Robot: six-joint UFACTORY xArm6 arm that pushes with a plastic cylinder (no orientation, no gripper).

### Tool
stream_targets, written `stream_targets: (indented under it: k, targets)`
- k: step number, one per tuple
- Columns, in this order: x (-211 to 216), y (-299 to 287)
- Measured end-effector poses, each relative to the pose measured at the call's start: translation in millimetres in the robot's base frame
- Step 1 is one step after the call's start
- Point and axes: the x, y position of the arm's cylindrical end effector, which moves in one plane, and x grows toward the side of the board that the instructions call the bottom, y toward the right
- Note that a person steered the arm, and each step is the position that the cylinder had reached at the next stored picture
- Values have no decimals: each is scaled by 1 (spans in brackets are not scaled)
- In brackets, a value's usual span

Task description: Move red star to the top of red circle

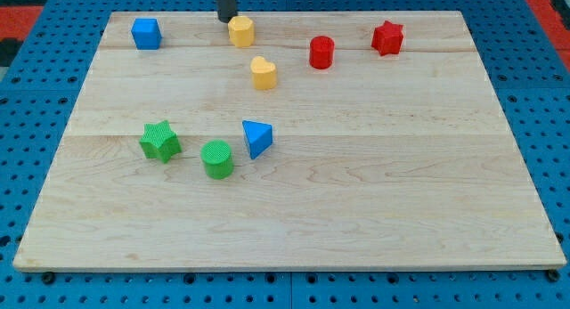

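The red star point(387, 37) lies near the view's top right of the wooden board point(356, 211). The red circle point(321, 52) stands a little to its left and slightly lower; the two are apart. My tip point(226, 20) is at the view's top centre, just left of the yellow hexagon block point(241, 30) and close to touching it. The tip is far to the left of both red blocks.
A yellow heart point(263, 73) lies below the yellow hexagon. A blue cube point(146, 33) sits at the top left. A green star point(160, 141), a green circle point(217, 158) and a blue triangle point(256, 137) cluster at the lower left. A blue pegboard surrounds the board.
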Motion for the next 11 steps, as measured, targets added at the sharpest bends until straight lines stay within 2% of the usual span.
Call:
stream_targets:
  k: [1,2,3,5,7,8,9,10,11]
  targets:
    - [12,76]
    - [39,86]
    - [19,85]
    - [101,186]
    - [29,282]
    - [13,305]
    - [-26,320]
    - [-9,255]
    - [55,232]
